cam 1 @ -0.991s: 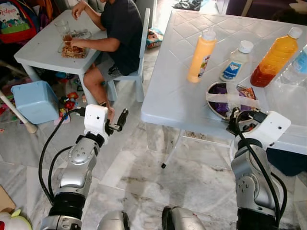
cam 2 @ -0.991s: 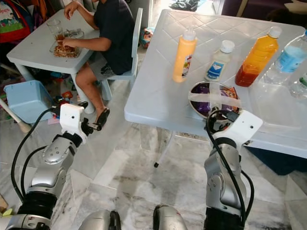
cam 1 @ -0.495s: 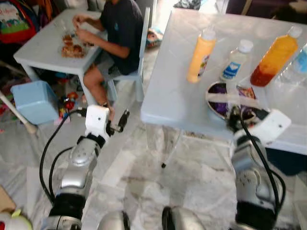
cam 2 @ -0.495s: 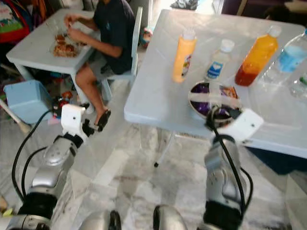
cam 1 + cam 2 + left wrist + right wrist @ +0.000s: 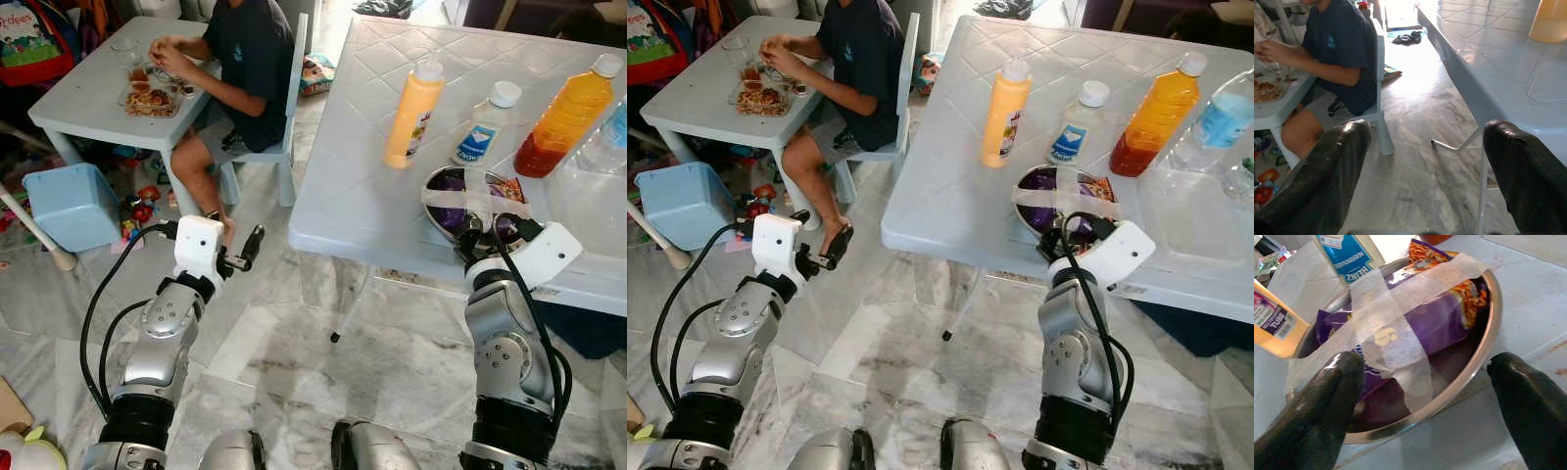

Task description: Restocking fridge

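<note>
Steel bowl (image 5: 1064, 202), taped over with white strips and holding purple snack packets (image 5: 1415, 328), sits near the front edge of the big white table (image 5: 353, 186). The right gripper (image 5: 1068, 235) has crept in on it: a second ago its black fingers hung just short of the rim, and now they sit right at the near rim, spread wide to either side of it with nothing held. From the wrist camera one finger (image 5: 1317, 406) looks to lie over the bowl's edge and the other (image 5: 1533, 401) stands outside it on the tabletop, though whether either actually touches the metal is hard to say.

Behind the bowl stand a yellow sauce bottle (image 5: 413, 113), a small white mayonnaise bottle (image 5: 484, 122), a tall orange bottle (image 5: 566, 116) and a clear water bottle (image 5: 1211, 119), all upright and where they were.

The left gripper (image 5: 245, 247) hangs out over the marble floor (image 5: 284, 343), well clear of the table, fingers parted and empty, much as before.

At the small table (image 5: 78, 98) to the left a person (image 5: 240, 69) sits on a white chair; both hands are now up at the food (image 5: 149, 98), where earlier one rested by the plate. A blue bin (image 5: 71, 206) stands on the floor beside it.
</note>
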`<state>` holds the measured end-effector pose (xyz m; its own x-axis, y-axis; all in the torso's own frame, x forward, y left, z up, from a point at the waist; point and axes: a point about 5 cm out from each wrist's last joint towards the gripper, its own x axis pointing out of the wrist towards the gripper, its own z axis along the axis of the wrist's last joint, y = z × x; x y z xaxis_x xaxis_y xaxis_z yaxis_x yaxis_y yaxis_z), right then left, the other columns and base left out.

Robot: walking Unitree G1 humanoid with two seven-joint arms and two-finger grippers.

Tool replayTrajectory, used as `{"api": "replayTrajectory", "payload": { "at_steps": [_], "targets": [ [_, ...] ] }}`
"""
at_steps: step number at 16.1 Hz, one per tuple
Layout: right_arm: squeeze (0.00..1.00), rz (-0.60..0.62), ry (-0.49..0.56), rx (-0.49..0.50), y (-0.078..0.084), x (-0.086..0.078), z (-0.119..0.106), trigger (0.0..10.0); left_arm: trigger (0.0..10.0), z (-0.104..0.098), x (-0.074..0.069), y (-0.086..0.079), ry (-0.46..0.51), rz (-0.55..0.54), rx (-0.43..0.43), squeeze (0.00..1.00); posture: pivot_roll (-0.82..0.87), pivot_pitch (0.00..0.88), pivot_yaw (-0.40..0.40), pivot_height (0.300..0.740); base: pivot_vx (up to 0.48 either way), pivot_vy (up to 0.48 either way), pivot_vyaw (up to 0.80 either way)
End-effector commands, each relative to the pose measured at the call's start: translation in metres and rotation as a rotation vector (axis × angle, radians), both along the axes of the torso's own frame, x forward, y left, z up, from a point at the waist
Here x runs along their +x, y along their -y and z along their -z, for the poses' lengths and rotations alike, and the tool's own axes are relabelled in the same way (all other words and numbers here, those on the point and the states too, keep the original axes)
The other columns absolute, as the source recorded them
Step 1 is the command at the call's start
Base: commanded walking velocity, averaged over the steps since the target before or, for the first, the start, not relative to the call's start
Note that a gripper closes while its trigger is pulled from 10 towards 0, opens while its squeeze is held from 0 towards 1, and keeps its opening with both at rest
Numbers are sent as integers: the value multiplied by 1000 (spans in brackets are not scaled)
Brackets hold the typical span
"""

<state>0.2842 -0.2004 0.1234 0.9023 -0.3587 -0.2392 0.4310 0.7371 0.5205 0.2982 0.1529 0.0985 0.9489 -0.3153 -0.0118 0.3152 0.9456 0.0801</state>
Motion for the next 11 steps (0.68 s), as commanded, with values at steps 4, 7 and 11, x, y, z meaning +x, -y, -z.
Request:
{"api": "replayTrajectory", "payload": {
  "at_steps": [4,7,11],
  "targets": [
    [0,52,-10,102,6,3,4,0,10000,-3,2,1,10,6,15,0,-92,114,1,740,0,0,0],
    [0,44,-16,129,12,11,4,1098,10000,-4,2,-1,11,4,18,0,-85,108,2,740,0,0,0],
    [0,50,-19,158,18,22,1,3176,10000,-6,2,0,18,4,15,0,-80,102,4,740,0,0,0]
  ]
}}
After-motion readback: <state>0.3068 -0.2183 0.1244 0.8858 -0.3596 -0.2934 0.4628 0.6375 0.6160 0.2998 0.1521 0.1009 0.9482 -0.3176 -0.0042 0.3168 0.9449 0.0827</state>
